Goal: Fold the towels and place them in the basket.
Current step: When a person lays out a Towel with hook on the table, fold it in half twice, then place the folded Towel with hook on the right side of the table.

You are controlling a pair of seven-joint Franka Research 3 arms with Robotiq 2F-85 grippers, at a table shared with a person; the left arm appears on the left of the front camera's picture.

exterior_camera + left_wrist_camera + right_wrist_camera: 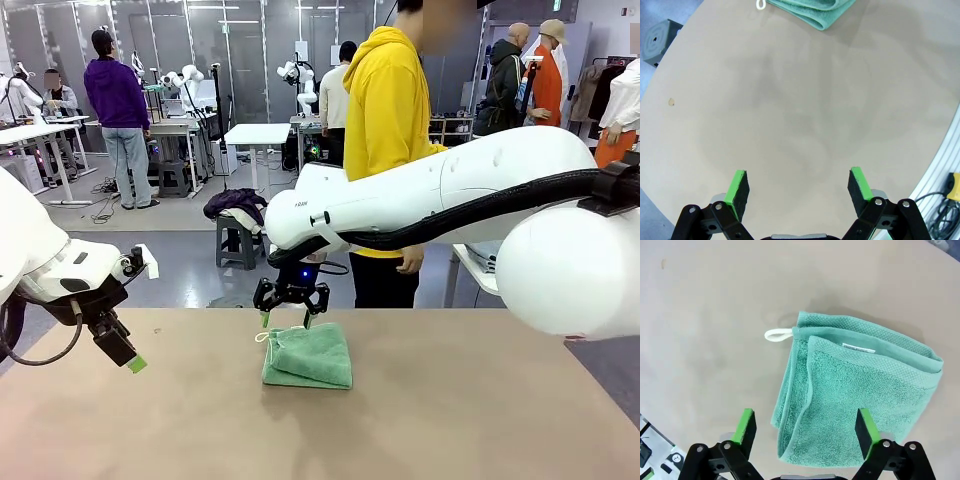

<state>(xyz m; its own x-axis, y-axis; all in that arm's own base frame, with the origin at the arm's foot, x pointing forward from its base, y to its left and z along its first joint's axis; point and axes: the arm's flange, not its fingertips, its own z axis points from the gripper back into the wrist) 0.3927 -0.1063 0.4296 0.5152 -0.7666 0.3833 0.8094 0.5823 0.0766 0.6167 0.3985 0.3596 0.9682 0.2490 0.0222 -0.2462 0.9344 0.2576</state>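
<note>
Left gripper (128, 352) (800, 186): nearest us, to the left of the folded mint-green terry cloth towel (310, 358) (812, 11) (855, 390) and well apart from it. It hangs over the flat tan bench (470, 420) (790, 100) (710, 290). We note its jaws stand wide apart, with nothing between the green pads.

The towel lies flat on the bench, folded into a thick rectangle. Its thin white cord loop (262, 337) (760, 5) (777, 335) sticks out from one corner onto the bench. A small white tag (858, 347) sits on the towel near that corner.

Right gripper (286, 318) (802, 429): just above the towel, over the end nearest the loop. Its jaws are spread wide, one pad near the cloth's edge and the other over the cloth, and they grip nothing. Neither tip touches the towel.

Beyond the towel, past the bench's far edge, a person in a yellow hooded top (385, 110) stands with one hand (410, 262) hanging down.
</note>
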